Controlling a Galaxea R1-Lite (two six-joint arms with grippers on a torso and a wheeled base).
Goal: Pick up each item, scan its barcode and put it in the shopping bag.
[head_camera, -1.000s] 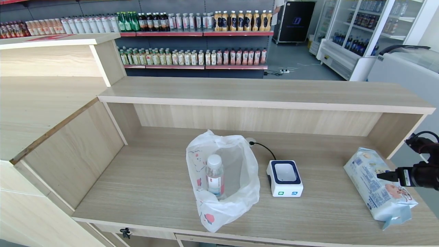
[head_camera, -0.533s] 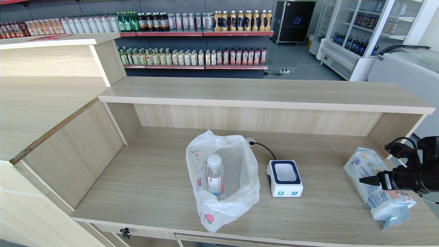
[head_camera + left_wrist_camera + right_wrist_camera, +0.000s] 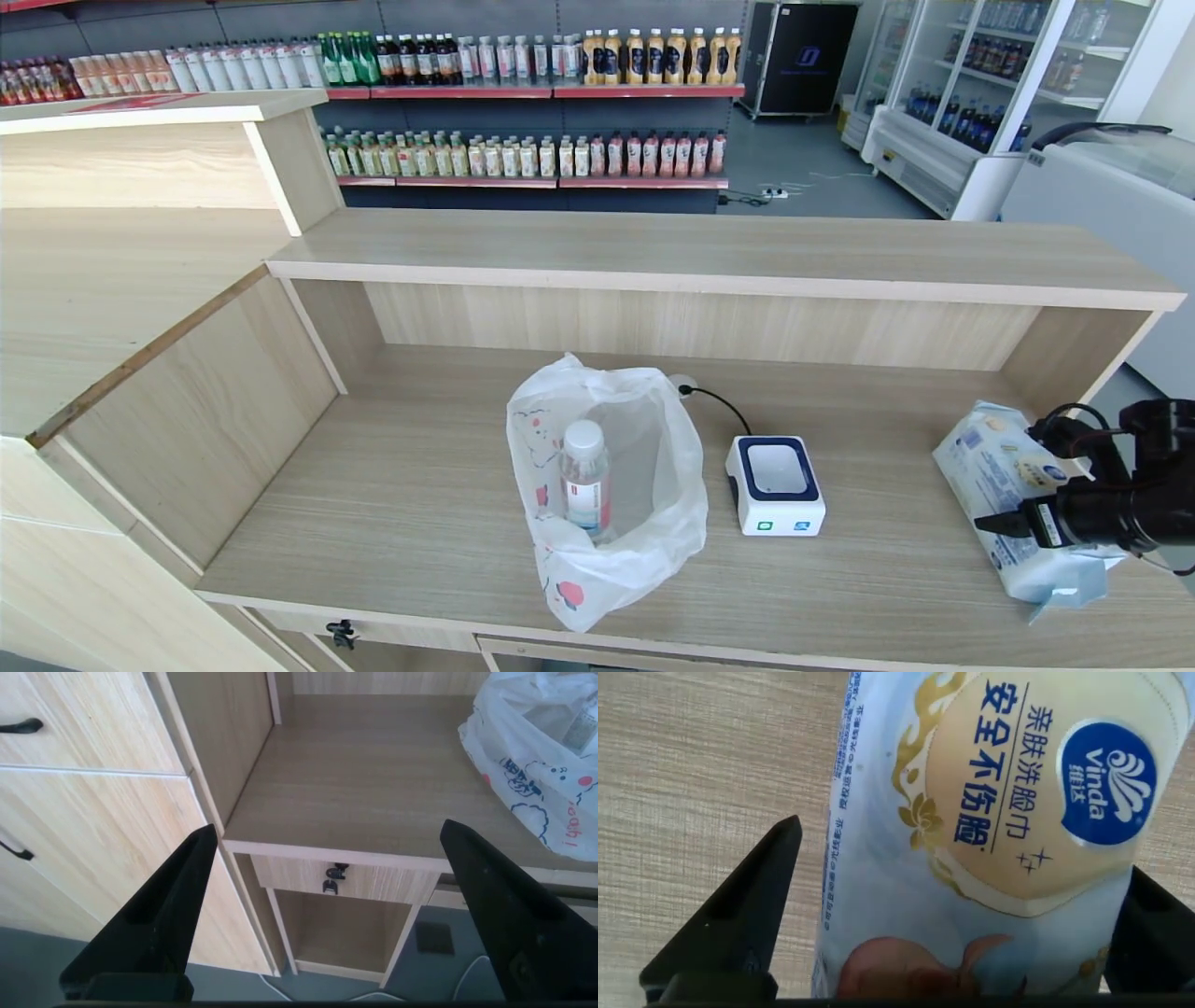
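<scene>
A white plastic shopping bag [image 3: 644, 495] stands open mid-counter with a clear bottle [image 3: 585, 478] upright inside it. To its right sits the white barcode scanner [image 3: 775, 483], window facing up. A pale blue tissue pack [image 3: 1013, 467] lies flat at the counter's right end. My right gripper [image 3: 1004, 523] is low over the pack's near half, open. In the right wrist view the tissue pack [image 3: 990, 840] lies between the spread fingers [image 3: 738, 924] of that gripper [image 3: 952, 943]. My left gripper [image 3: 327, 915] is open and holds nothing, in front of the counter's front edge, higher than its top.
The wooden counter [image 3: 420, 504] has a raised back shelf [image 3: 709, 252] and side walls. The scanner's black cable [image 3: 714, 399] runs to the back wall. A drawer with a keyed lock [image 3: 330, 877] sits under the counter's front edge, cabinet doors [image 3: 84, 840] beside it.
My right gripper has moved left and down from beside the tissue pack's right edge to over the pack, its fingers now on either side of it. Bag, bottle and scanner have not moved.
</scene>
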